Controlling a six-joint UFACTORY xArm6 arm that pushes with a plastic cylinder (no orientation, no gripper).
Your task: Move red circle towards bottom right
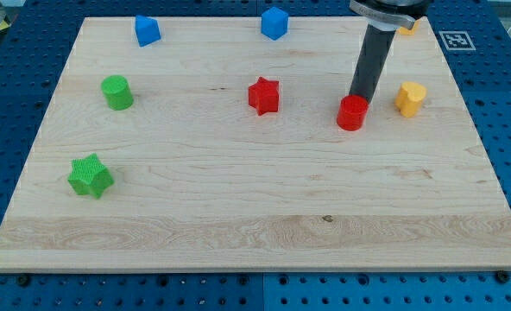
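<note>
My tip (pixel 360 96) sat at the top edge of the red circle (pixel 352 113), just at its 12 to 1 o'clock side, touching it or all but touching; the rod leaned up toward the view's top right. There was no pincer to open or close here: the arm ended in a plain rod, so it held nothing and could only shove.

The red circle lay right of the board's (pixel 238 225) centre, in the upper half, with its goal corner off at about 4 to 5 o'clock. The yellow block (pixel 411 98) stood near it at 2 to 3 o'clock, and the red star (pixel 263 95) lay well apart at 9 to 10 o'clock.

The risk, as I judged it, was an off-centre push. From this contact point a straight drive would send the circle toward 6 o'clock, not rightward, and a round block could easily roll off the tip's side and slip away. Swinging round to its 10 o'clock side would be safer.
</note>
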